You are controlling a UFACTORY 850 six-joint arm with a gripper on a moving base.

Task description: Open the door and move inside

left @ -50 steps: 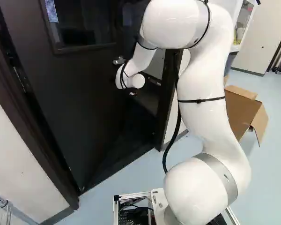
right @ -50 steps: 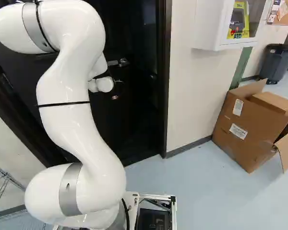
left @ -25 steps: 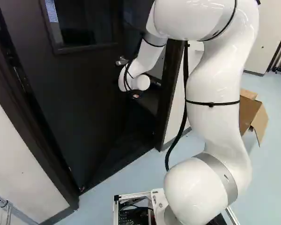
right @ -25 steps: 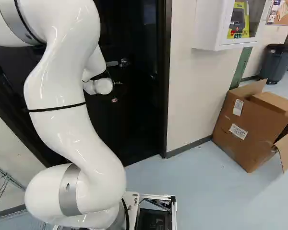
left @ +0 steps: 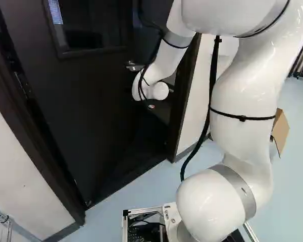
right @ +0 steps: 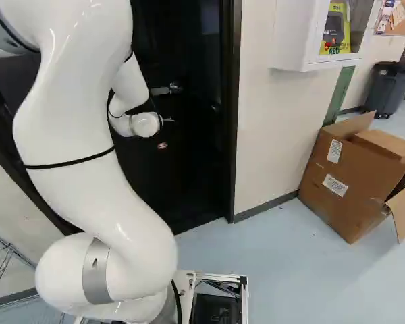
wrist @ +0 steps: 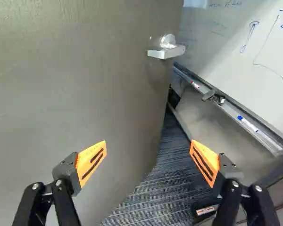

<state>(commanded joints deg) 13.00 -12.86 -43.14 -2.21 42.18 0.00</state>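
Black door (left: 91, 101), ajar | probably heavy, rigid, swinging smoothly on hinges | best pushed on its face near the metal lever (wrist: 167, 52) | jaws apart, gripping nothing

On the pale blue floor (right: 290, 283) stood an open cardboard box (right: 347, 185). On the cream wall (right: 266, 142) was hanging a white cabinet (right: 291, 40), and farther away stood a grey bin (right: 386, 93).
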